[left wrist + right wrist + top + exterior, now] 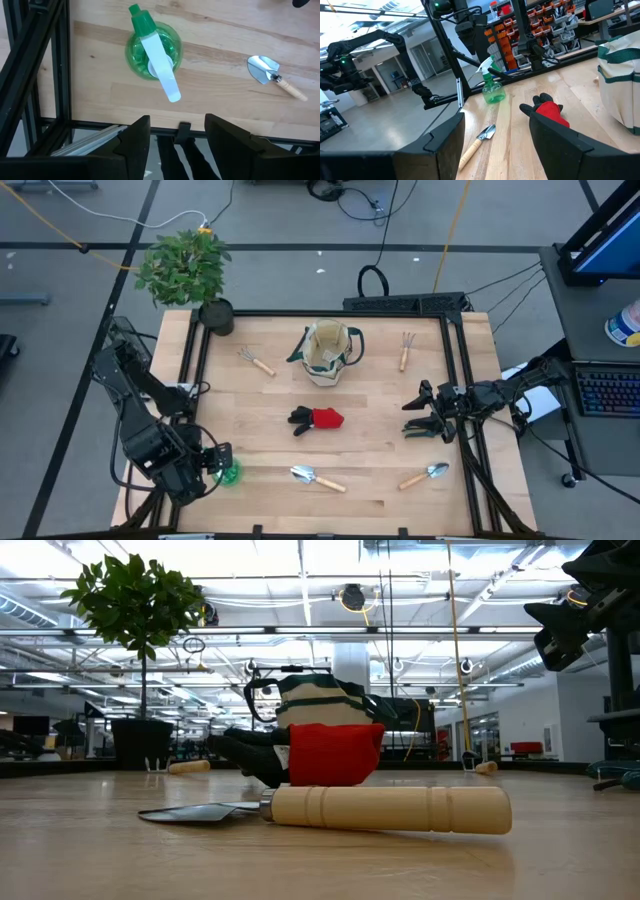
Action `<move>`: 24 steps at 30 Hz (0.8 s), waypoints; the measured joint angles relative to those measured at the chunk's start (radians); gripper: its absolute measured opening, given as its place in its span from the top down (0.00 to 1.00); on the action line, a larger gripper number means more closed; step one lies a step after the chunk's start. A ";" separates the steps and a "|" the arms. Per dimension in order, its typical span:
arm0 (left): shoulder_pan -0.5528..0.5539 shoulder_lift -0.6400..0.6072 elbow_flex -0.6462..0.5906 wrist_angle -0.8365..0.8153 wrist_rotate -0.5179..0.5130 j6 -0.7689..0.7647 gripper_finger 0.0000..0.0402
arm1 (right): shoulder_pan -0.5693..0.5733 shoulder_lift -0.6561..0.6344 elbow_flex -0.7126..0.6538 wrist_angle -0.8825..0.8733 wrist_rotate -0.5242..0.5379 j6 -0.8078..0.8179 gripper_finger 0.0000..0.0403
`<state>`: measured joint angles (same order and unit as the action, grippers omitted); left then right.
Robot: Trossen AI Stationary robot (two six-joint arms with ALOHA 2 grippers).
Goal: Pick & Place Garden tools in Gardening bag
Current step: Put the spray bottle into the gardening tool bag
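The gardening bag (327, 352), beige with green trim, stands upright at the table's far middle. Red-and-black gloves (317, 419) lie at the centre. Two trowels (317, 478) (425, 476) lie near the front edge, and two claw rakes (257, 361) (406, 350) lie on either side of the bag. The green-white bottle (152, 50) stands on its base at the near left corner. My left gripper (177, 135) hangs open above it, pointing down, just to the bottle's near-edge side. My right gripper (420, 420) hovers open at the right, nothing between its fingers.
A leafy plant (185, 265) in a black pot (216, 316) stands at the far left corner. Black frame rails (190, 370) run along the table's left and right sides. Bare wood lies between the gloves and the trowels.
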<state>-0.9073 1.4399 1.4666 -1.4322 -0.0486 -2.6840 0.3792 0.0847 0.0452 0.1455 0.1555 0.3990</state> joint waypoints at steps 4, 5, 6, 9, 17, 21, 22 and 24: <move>0.004 0.000 -0.005 -0.001 0.023 -0.008 0.51 | 0.000 0.000 0.000 0.000 0.000 0.000 0.47; 0.007 0.000 -0.012 -0.002 0.041 -0.009 0.51 | 0.000 0.000 0.000 0.000 0.000 0.000 0.47; 0.011 0.000 -0.021 -0.003 0.057 -0.012 0.51 | 0.000 0.000 0.000 0.000 0.000 0.000 0.47; 0.018 0.000 -0.055 -0.004 0.074 -0.013 0.51 | 0.000 0.000 0.000 0.000 0.000 0.000 0.47; 0.046 0.000 -0.104 0.031 0.066 -0.021 0.51 | 0.000 0.000 0.000 0.000 0.000 0.000 0.47; 0.051 0.000 -0.104 0.020 0.067 -0.022 0.51 | 0.000 0.000 0.000 0.000 0.000 0.000 0.47; 0.054 0.000 -0.104 0.019 0.067 -0.023 0.51 | 0.000 0.000 0.000 0.000 0.000 0.000 0.47; 0.061 0.000 -0.104 0.018 0.070 -0.022 0.51 | 0.000 0.000 0.000 0.000 0.000 0.000 0.47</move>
<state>-0.8468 1.4397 1.3628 -1.4147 0.0219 -2.7063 0.3794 0.0848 0.0455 0.1452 0.1555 0.3988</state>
